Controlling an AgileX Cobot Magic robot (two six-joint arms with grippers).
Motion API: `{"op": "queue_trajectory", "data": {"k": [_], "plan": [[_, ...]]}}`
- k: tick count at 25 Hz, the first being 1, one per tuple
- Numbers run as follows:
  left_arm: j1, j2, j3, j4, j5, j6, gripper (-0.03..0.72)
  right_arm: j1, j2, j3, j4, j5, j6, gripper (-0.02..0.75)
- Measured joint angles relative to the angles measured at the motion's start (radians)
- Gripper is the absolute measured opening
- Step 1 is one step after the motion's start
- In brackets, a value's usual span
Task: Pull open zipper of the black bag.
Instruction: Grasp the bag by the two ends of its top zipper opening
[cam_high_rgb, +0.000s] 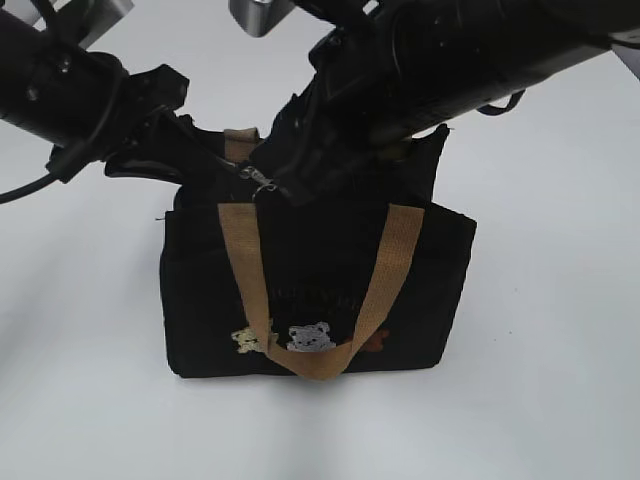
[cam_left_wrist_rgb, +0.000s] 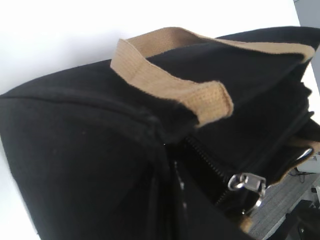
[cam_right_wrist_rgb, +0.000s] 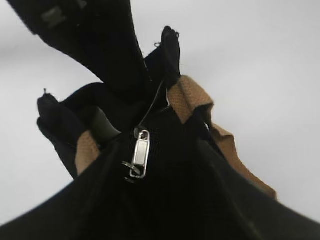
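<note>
The black bag (cam_high_rgb: 320, 290) stands upright on the white table, with its tan handle (cam_high_rgb: 318, 365) hanging down the front. The zipper's silver pull tab (cam_high_rgb: 262, 181) lies at the left part of the top edge, with nothing clamped on it in the right wrist view (cam_right_wrist_rgb: 140, 156). The left wrist view shows the zipper teeth (cam_left_wrist_rgb: 207, 160) beside the pull tab (cam_left_wrist_rgb: 247, 182). My left gripper (cam_high_rgb: 195, 152) is shut on the bag's top left corner. My right gripper (cam_high_rgb: 283, 190) is right beside the tab. Its dark fingers merge with the black fabric, so their gap does not show.
White table (cam_high_rgb: 560, 380) surrounds the bag on all sides. Both black arms come down from the top and meet over the bag's left half. The rear tan handle (cam_right_wrist_rgb: 192, 100) sticks up beside the zipper line.
</note>
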Motion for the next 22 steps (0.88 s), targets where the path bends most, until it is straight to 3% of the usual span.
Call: {"op": "queue_trajectory", "data": {"k": [11,18,22], "plan": [[0.000,0.000,0.000,0.000,0.002,0.000,0.008,0.000,0.061,0.000,0.063,0.031,-0.001,0.344],[0.000,0.000,0.001,0.001,0.009,0.000,0.008,0.000,0.072,0.000,0.061,0.001,-0.002,0.096],[0.000,0.000,0.001,0.001,0.009,0.000,0.008,0.000,0.072,0.000,0.041,0.001,-0.002,0.074]]}}
